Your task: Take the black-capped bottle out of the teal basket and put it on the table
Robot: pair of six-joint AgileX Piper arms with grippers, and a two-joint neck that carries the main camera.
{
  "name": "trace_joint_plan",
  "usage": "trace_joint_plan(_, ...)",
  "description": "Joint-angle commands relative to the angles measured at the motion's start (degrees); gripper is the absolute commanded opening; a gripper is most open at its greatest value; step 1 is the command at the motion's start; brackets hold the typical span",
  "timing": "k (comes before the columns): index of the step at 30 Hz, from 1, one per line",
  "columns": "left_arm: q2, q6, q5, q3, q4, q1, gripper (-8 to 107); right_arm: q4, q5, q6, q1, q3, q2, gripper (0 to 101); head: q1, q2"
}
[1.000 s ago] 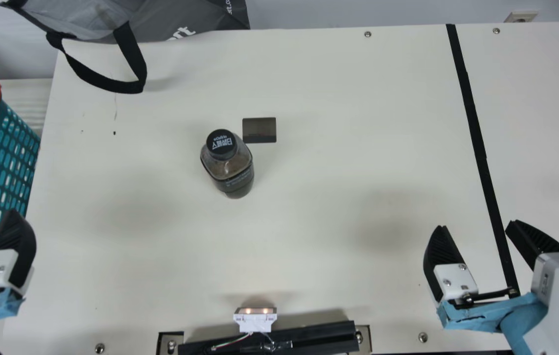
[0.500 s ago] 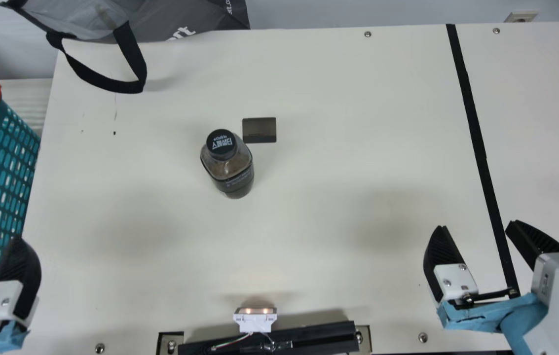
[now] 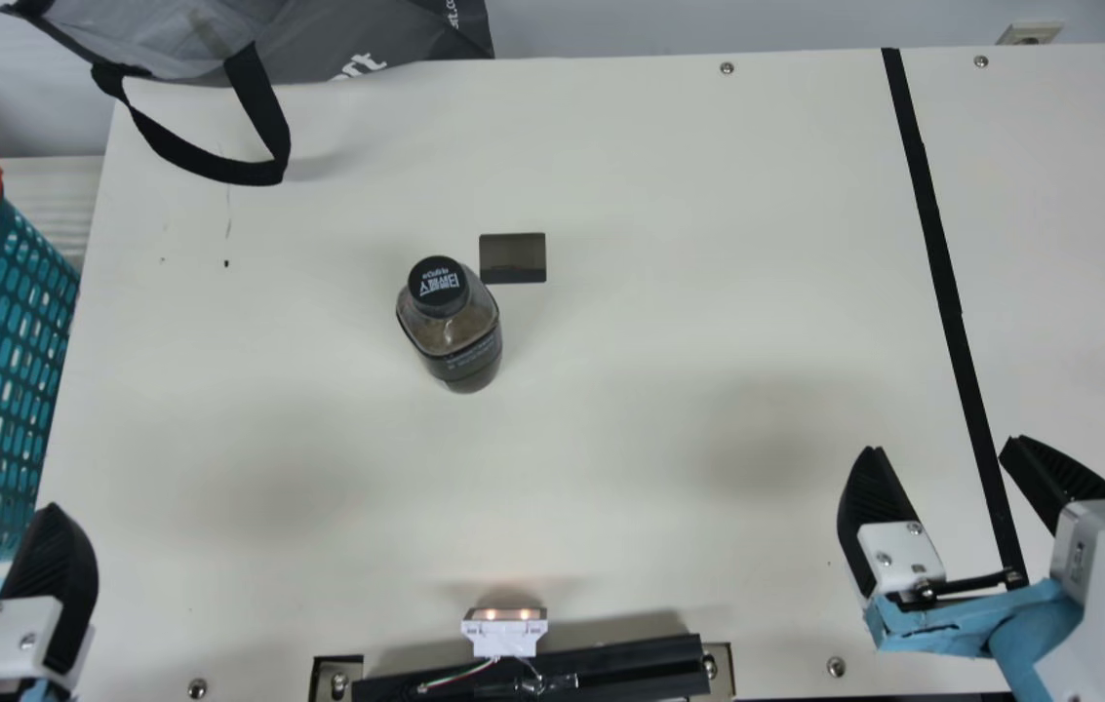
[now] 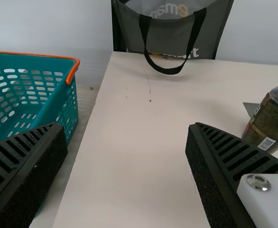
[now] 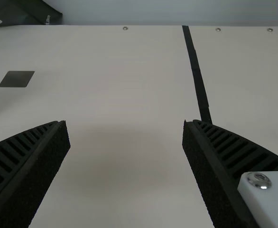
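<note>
The black-capped bottle [image 3: 451, 327] stands upright on the cream table [image 3: 611, 439], left of its middle; the left wrist view shows the bottle [image 4: 267, 118] too. At the main view's left edge is the teal basket [image 3: 1, 331], also seen as the basket [image 4: 58, 102] in the left wrist view. My left gripper [image 3: 50, 585], partly in view, is near the table's left front, below the basket. In its wrist view the left gripper [image 4: 125, 126] is open and holds nothing. My right gripper [image 3: 942, 444] is at the right front, open; its wrist view shows the right gripper [image 5: 125, 122] with nothing between the fingers.
A grey bag [image 3: 367, 39] with a black strap lies at the back left. Behind the bottle is a small dark rectangle [image 3: 513, 257]. Black tape [image 3: 942, 263] runs down the right side. A small lit device [image 3: 504, 632] and a black bar are at the front edge.
My left gripper has moved away from the basket, toward the table's front edge and slightly right. The bottle and my right arm have kept still.
</note>
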State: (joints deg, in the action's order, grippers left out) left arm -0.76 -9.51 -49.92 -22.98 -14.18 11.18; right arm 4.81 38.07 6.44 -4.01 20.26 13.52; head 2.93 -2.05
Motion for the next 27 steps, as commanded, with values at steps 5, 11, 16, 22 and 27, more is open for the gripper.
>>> trace_joint_plan(5,0.0,0.0,0.0,0.0,0.0,0.0,107,0.0,0.0,0.0,0.0,0.0,0.0,91,-0.2,0.5)
trace_joint_plan(11,0.0,0.0,0.0,0.0,0.0,0.0,107,0.0,0.0,0.0,0.0,0.0,0.0,91,-0.2,0.5)
trace_joint_plan(16,0.0,0.0,0.0,0.0,0.0,0.0,107,0.0,0.0,0.0,0.0,0.0,0.0,91,-0.2,0.5)
trace_joint_plan(22,0.0,0.0,0.0,0.0,0.0,0.0,107,0.0,0.0,0.0,0.0,0.0,0.0,91,-0.2,0.5)
trace_joint_plan(27,0.0,0.0,0.0,0.0,0.0,0.0,107,0.0,0.0,0.0,0.0,0.0,0.0,91,-0.2,0.5)
